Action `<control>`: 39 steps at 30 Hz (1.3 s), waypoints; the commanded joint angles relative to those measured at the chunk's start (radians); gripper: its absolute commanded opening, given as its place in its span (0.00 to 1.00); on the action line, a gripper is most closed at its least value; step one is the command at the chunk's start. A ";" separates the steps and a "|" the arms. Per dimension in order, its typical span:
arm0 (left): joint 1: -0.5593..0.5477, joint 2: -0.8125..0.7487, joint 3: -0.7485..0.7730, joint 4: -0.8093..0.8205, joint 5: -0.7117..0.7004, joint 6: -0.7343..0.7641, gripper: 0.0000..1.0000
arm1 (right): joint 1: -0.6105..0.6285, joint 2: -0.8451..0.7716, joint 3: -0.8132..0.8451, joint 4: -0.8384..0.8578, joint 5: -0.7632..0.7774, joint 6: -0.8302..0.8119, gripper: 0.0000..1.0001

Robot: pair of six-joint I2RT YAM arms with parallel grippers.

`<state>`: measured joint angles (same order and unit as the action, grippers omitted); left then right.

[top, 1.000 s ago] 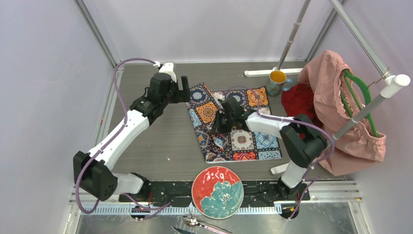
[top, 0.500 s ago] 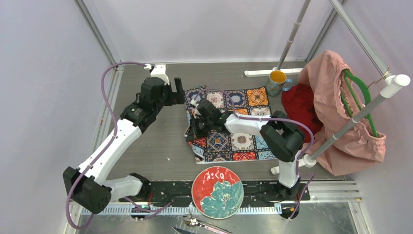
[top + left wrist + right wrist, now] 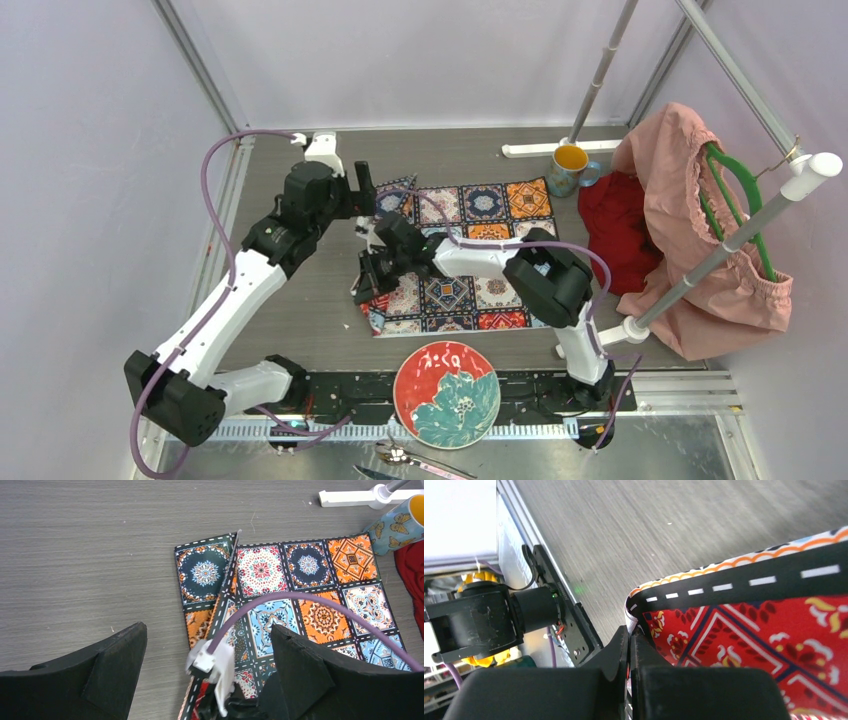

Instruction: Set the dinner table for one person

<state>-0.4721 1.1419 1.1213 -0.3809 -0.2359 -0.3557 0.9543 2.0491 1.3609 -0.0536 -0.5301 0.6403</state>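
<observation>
The dinner table [image 3: 320,310] is the grey-brown wood-grain top. A colourful tile-patterned cloth mat [image 3: 470,250] lies on it, with its left part lifted along a fold. My right gripper [image 3: 368,288] is shut on the mat's near-left edge; in the right wrist view [image 3: 630,635] the jaws pinch the dashed border of the mat [image 3: 774,625]. My left gripper [image 3: 367,192] is open and empty above the mat's far-left corner. In the left wrist view [image 3: 210,680] its fingers straddle the fold in the mat [image 3: 300,575]. A red-and-teal flower plate [image 3: 446,393] sits at the near edge.
A butterfly mug [image 3: 568,168] stands at the back right, with a red cloth [image 3: 610,215] and a pink garment [image 3: 690,220] on a green hanger beside it. A spoon [image 3: 410,460] and a knife lie below the plate. A white rack base [image 3: 530,150] lies at the back.
My right gripper has pulled the mat's edge leftward and toward the near side, spreading the mat out. My left gripper has shifted slightly left.
</observation>
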 commanded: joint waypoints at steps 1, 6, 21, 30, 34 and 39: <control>-0.003 -0.047 -0.010 0.001 -0.014 0.010 0.95 | 0.047 0.032 0.080 -0.002 -0.110 -0.045 0.01; -0.003 -0.068 -0.019 0.007 -0.019 0.005 0.95 | 0.069 0.063 0.130 -0.038 -0.148 -0.111 0.01; -0.003 -0.072 -0.018 0.002 -0.017 0.008 0.95 | 0.071 0.174 0.253 -0.118 -0.141 -0.130 0.51; -0.003 -0.073 -0.034 0.008 -0.040 0.015 0.95 | 0.065 0.102 0.196 -0.174 0.128 -0.176 0.71; -0.003 -0.071 -0.042 0.011 -0.051 0.020 0.95 | 0.042 0.036 0.140 -0.230 0.326 -0.169 0.71; -0.003 -0.069 -0.062 0.016 -0.077 0.025 0.96 | 0.011 -0.074 0.028 -0.247 0.559 -0.127 0.75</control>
<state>-0.4721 1.0824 1.0721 -0.3843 -0.2749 -0.3538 0.9974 2.0888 1.4570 -0.2485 -0.2443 0.4965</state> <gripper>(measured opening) 0.953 0.738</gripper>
